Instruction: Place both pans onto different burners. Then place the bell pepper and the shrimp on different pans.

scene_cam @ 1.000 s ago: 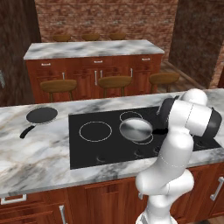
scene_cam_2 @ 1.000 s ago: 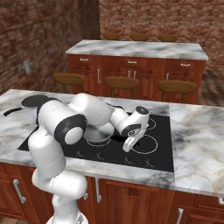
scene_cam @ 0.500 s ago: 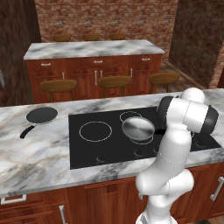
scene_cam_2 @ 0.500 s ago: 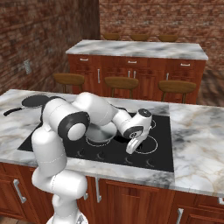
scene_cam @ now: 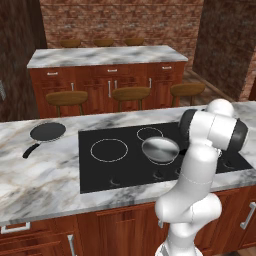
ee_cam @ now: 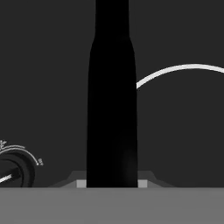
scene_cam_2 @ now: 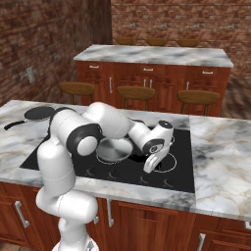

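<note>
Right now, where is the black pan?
The black pan sits on the marble counter left of the cooktop, handle towards the front edge, in the left base view.

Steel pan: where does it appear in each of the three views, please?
Left base view: steel pan right of centre, over the cooktop.
Right base view: left of centre, beside the arm.
Hand view: a black bar, likely its handle, at centre.
Shared landmark: the black cooktop.
</note>
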